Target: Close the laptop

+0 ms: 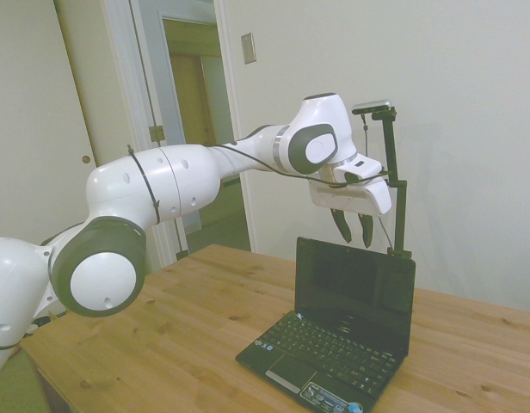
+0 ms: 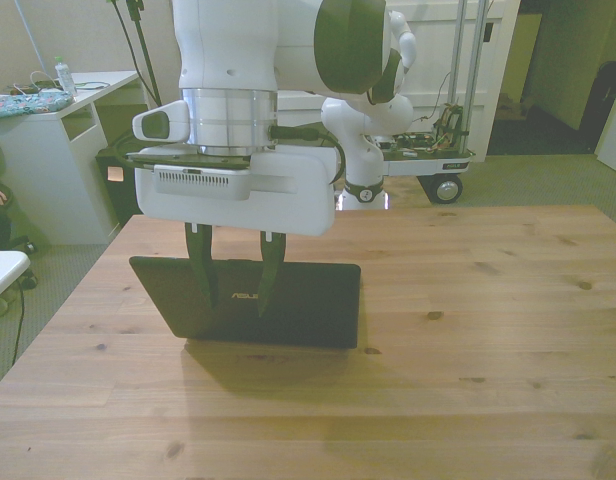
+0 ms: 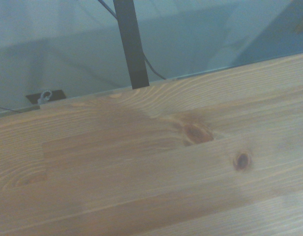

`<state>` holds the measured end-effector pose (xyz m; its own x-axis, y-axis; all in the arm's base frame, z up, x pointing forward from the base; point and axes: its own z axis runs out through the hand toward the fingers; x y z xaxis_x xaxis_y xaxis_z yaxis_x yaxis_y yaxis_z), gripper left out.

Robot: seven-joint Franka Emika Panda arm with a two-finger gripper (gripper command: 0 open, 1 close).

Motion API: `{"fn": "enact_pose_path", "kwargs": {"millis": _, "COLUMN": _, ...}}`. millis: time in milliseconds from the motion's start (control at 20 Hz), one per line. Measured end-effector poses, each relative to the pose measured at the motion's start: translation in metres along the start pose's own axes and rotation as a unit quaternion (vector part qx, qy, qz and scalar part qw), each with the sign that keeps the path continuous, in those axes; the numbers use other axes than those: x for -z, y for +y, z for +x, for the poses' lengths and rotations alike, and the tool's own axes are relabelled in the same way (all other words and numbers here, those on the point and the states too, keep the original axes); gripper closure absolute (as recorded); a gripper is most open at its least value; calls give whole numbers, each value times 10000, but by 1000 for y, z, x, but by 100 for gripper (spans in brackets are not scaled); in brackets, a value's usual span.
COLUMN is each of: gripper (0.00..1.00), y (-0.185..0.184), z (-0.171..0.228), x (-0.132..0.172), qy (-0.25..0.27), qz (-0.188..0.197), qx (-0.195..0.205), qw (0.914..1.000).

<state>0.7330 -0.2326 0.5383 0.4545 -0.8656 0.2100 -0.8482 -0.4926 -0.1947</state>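
Observation:
The laptop [image 1: 347, 331] is a small black netbook standing open on the wooden table, its screen upright and its keyboard facing the side camera. In the front view I see only the back of its lid [image 2: 288, 305], with a logo on it. My gripper [image 1: 354, 229] hangs just above the lid's top edge, fingers pointing down and spread apart with nothing between them. From the front the gripper [image 2: 235, 285] overlaps the middle of the lid. The wrist view shows bare table boards, the wall and a black post, not the laptop.
The wooden table [image 2: 468, 380] stretches wide toward the front view's right. A white desk [image 2: 58, 130] stands off the front view's left, and a wheeled cart [image 2: 428, 160] sits behind the table. A doorway [image 1: 192, 129] lies behind the arm.

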Motion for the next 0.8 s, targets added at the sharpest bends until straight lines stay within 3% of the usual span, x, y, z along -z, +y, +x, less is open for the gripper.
{"fn": "enact_pose_path", "kwargs": {"millis": 800, "gripper": 100, "y": 17, "z": -3, "x": 10, "qy": -394, "qz": -296, "qx": -246, "qw": 9985}}
